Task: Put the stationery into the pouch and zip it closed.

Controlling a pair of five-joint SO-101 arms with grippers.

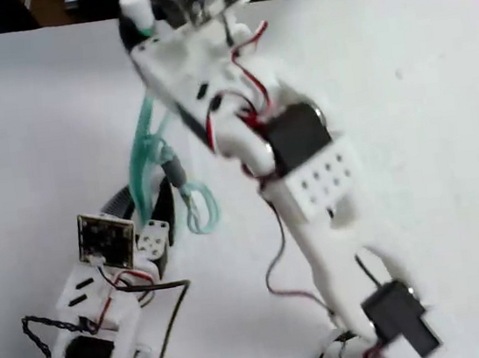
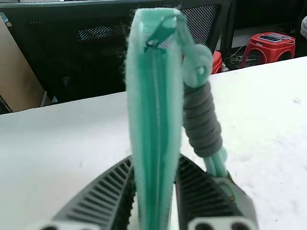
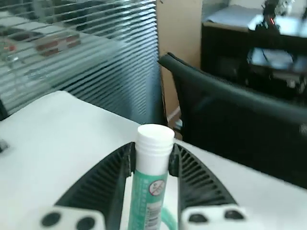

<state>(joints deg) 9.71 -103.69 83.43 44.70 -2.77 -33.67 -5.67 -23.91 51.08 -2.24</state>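
Presently the left claw (image 2: 154,167) is closed narrowly on the pouch (image 2: 153,120). It grips the pouch edge-on by one end, so the pouch stands up out of the jaws, off the surface (image 1: 420,76). The right claw (image 3: 152,152) is clamped on a glue stick (image 3: 151,187). The stick is held off the surface with its white cap (image 3: 154,139) pointing outward, near the pouch's far end.

Handling, as judged:
- **Pouch:** It is light and limp, and will likely sag or fold unless held close to the zip line. The best hold is on the fabric beside the teeth, leaving the zip pull (image 2: 156,37) free at the far end. Whether the mouth is open cannot be told.
- **Glue stick:** It is light and rigid, with a smooth barrel that could slip or turn between the pads. A grip across the middle of the barrel suits it.

Materials and shapes:
- **Pouch:** Soft teal fabric with a fuzzy, mesh-like edge, flat and narrow.
- **Grey ribbed sleeve (image 2: 201,120):** It hangs just beside the pouch on a teal cord loop.
- **Glue stick:** A plain cylinder with a green body and a white plastic cap.
- **Jaws:** Both sets are black with ribbed inner faces.
- **Surface:** White and matte.
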